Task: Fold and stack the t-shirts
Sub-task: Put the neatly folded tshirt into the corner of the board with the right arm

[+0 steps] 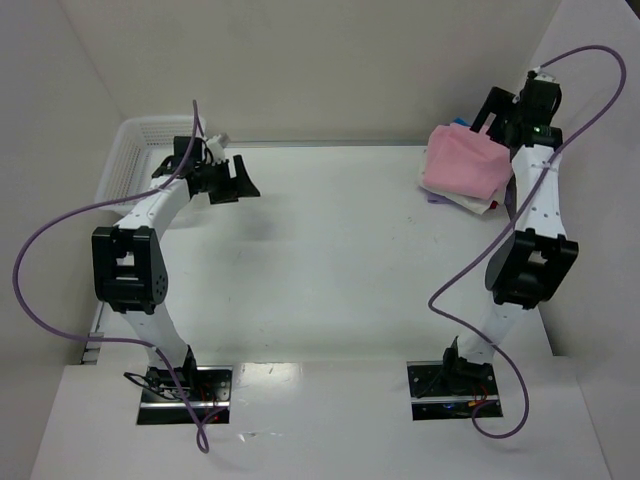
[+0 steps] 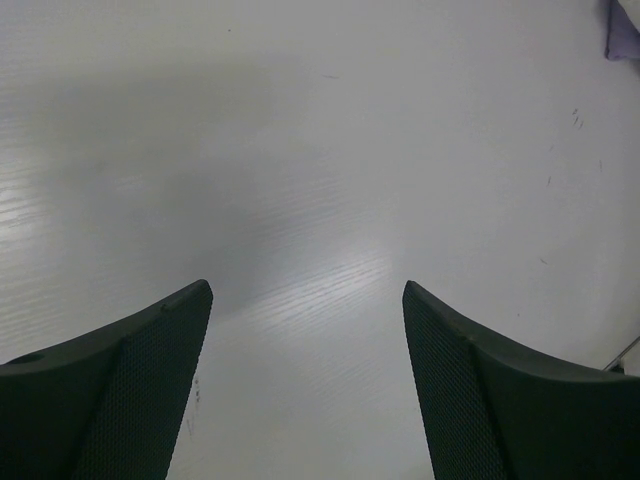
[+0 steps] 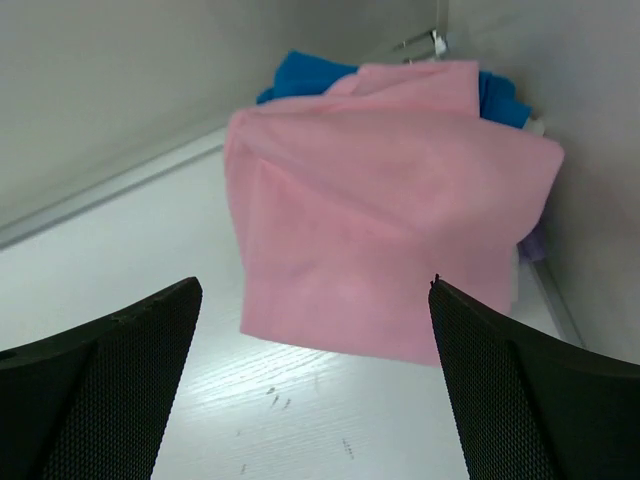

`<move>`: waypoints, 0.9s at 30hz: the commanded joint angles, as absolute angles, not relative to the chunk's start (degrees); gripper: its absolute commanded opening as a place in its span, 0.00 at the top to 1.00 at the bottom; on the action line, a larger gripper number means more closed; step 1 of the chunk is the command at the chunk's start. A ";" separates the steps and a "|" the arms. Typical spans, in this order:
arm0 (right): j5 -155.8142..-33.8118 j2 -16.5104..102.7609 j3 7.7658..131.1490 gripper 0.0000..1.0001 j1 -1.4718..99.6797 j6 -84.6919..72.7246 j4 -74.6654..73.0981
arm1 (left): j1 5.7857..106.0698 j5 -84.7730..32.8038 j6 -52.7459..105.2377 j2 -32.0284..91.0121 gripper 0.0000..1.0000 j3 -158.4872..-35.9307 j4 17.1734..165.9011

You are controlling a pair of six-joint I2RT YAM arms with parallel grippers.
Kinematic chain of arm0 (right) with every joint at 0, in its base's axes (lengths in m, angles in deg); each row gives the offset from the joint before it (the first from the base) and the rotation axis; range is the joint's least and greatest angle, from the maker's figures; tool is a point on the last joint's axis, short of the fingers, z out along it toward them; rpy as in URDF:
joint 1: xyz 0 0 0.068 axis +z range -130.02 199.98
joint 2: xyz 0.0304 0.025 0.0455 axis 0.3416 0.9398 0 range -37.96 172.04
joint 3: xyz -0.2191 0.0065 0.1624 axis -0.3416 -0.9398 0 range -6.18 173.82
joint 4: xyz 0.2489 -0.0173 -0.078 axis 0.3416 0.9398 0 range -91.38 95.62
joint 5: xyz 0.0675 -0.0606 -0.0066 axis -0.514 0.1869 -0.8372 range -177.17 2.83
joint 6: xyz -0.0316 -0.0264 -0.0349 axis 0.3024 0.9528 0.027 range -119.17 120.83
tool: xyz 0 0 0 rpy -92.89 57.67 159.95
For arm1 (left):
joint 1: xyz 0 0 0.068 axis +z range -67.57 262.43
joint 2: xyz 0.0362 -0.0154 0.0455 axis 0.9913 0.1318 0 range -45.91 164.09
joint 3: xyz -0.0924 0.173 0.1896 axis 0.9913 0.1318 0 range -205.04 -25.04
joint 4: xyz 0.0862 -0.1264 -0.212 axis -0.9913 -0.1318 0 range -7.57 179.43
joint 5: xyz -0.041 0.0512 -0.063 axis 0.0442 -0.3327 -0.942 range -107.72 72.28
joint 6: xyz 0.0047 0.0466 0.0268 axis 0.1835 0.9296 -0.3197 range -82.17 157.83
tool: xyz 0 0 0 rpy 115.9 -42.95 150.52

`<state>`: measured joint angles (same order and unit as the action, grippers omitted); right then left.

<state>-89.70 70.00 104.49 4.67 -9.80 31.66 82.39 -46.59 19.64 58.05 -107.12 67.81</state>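
Note:
A folded light pink t-shirt (image 1: 462, 160) (image 3: 390, 200) lies on top of a pile at the table's far right corner. A bright blue t-shirt (image 3: 300, 75) (image 1: 460, 124) shows behind it, and a white t-shirt's edge (image 1: 472, 204) sticks out under it. My right gripper (image 1: 495, 112) (image 3: 313, 283) hovers open just over the pile, and the pink cloth lies beyond its fingertips, untouched. Over bare table at the far left, my left gripper (image 1: 240, 180) (image 2: 307, 290) is open with nothing between its fingers.
A white mesh basket (image 1: 130, 155) stands at the far left corner, behind the left arm. A bit of pale purple cloth (image 1: 432, 197) (image 2: 622, 25) pokes out at the pile's near left edge. Walls close in the back and right sides.

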 commanded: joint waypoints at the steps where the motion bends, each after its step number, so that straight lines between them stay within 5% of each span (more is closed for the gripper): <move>1: -87.73 61.46 102.55 0.00 5.29 -12.81 27.05 | 81.55 -47.85 21.03 55.69 0.15 -111.00 67.38; 17: -80.14 37.90 77.88 0.00 2.76 -14.90 28.71 | 77.54 -42.11 25.61 47.68 0.15 -116.83 60.08; 27: -91.03 51.84 83.47 0.00 2.75 -16.33 21.94 | 76.45 -42.68 25.00 38.44 0.14 -107.76 60.69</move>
<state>-87.49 47.01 80.25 3.09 -15.67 27.25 76.73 -42.02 24.39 41.60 -109.72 60.12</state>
